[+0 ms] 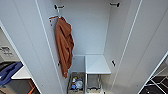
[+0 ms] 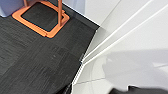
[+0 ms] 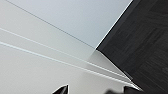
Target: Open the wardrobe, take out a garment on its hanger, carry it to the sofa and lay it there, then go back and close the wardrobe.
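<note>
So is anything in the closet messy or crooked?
Nothing looks broken or spilled. The wardrobe stands open with both doors swung wide. The rust-orange garment hangs bunched against the left inner wall, and its hanger looks tilted. Low down, a basket holds jumbled small things, too blurred to name.

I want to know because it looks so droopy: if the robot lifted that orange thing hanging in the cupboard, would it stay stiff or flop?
Probably flop. The rust-orange garment hangs in soft folds from its hanger, so it likely sags and swings when lifted. It looks like light cloth, and seems unlikely to break.
</note>
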Robot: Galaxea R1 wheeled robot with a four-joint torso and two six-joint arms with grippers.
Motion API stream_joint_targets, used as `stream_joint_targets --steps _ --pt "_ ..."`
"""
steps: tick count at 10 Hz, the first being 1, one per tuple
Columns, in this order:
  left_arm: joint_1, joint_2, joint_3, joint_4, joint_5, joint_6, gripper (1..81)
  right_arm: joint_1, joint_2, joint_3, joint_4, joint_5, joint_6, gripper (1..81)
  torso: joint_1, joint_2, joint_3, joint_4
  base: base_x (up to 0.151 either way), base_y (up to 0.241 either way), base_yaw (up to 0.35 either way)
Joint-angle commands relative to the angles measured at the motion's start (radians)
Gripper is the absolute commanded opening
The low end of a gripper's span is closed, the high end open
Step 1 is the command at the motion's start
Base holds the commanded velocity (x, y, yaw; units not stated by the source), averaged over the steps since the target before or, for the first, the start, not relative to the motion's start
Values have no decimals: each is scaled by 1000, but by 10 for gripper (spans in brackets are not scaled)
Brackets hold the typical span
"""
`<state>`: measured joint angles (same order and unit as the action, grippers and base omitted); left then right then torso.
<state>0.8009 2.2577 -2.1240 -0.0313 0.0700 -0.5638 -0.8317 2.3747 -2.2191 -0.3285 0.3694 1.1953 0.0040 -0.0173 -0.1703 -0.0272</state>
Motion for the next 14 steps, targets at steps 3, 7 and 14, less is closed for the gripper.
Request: stream_joint_targets --steps 3,7,14 --pt "-104 140 -30 25 47 -2 811 47 143 20 -133 -27 1 811 0 0 0 0 0 0 0" --pt "-79 401 -123 125 120 7 811 10 312 -2 -227 -30 0 811 1 0 -1 0 0 0 0" --pt "323 539 -294 577 117 32 811 -235 418 -114 -532 -221 -5 811 1 1 -1 0 0 0 0"
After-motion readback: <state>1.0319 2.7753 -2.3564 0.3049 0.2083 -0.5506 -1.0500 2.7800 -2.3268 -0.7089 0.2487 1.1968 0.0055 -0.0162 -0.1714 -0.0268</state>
